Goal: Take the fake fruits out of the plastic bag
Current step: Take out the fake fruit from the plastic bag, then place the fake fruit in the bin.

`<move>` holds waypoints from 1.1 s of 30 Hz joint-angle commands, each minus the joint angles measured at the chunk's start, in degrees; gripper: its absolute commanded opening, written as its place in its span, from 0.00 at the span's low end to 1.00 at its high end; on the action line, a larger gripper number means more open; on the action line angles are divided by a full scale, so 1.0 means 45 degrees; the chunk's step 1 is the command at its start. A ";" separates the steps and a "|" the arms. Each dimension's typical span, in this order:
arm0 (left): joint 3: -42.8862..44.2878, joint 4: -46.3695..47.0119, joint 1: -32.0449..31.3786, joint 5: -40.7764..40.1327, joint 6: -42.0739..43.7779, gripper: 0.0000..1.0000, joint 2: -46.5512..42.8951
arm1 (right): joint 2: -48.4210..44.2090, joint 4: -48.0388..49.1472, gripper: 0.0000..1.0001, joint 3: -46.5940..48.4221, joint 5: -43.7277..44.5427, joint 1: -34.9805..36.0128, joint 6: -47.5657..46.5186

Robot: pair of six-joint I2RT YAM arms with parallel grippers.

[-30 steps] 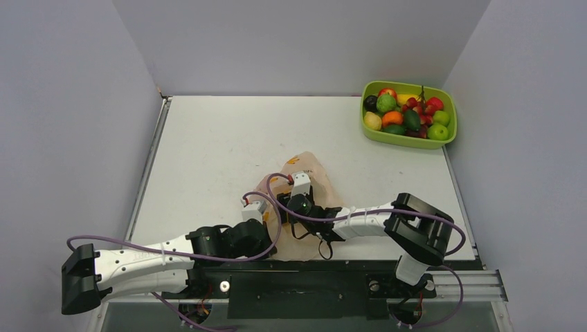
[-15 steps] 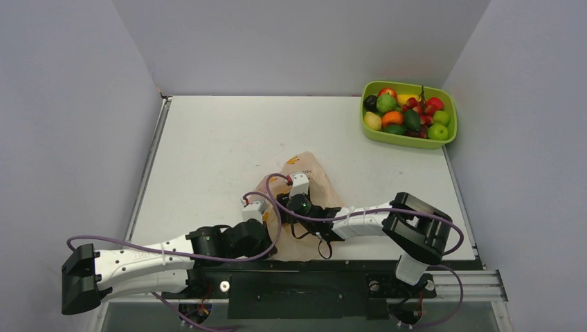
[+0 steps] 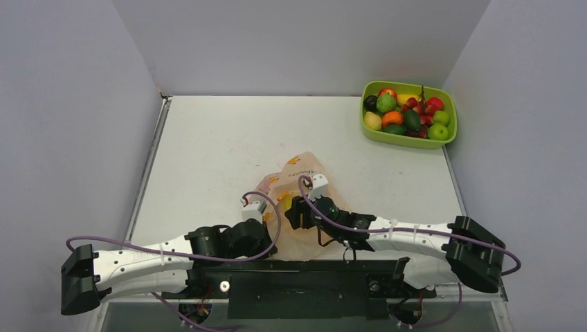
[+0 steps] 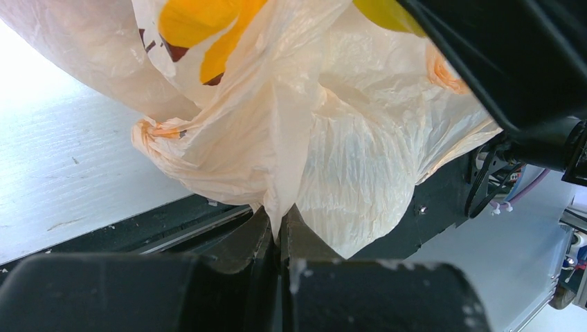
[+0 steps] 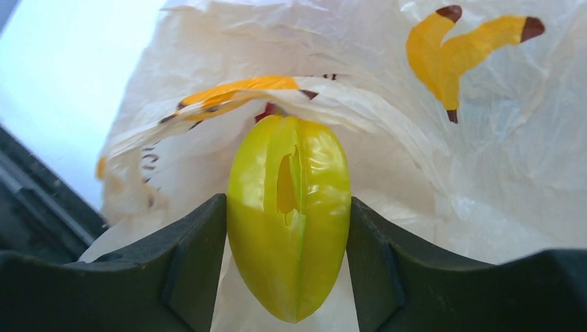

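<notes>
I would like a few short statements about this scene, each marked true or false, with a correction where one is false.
1. The left fingers are closed on a fold of the plastic bag. True.
2. The right fingers hold a red apple. False: they grip a yellow-green ribbed fruit, in front of the bag.
3. The green tray stands at the far right of the table and holds many fruits. True.
4. The bag is plain, without any print. False: yellow-orange banana-shaped marks are printed on it.
</notes>
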 commanded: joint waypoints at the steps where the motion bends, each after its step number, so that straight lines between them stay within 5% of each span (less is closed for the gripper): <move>1: 0.0547 0.0590 -0.0040 -0.0213 0.0034 0.00 0.0010 | -0.1911 -0.0281 0.00 -0.0617 -0.1650 0.0125 0.0038; 8: 0.0475 0.0682 -0.0017 -0.0192 0.0124 0.00 0.0002 | -0.5718 -0.2214 0.00 -0.0809 -0.2423 0.0130 -0.0406; 14: 0.0584 0.0779 -0.0002 -0.0148 0.0215 0.00 0.0047 | -0.7945 -0.4725 0.00 0.1032 0.0774 -0.0191 -0.1687; 25: 0.0712 0.0767 0.0008 -0.0297 0.0167 0.00 -0.0411 | -0.7502 -0.5277 0.00 0.2119 0.2185 -0.4150 -0.0917; 33: 0.1068 0.0415 0.0018 -0.0350 0.0656 0.00 -0.0352 | -0.4736 -0.3736 0.00 0.2960 0.1507 -0.8294 -0.0305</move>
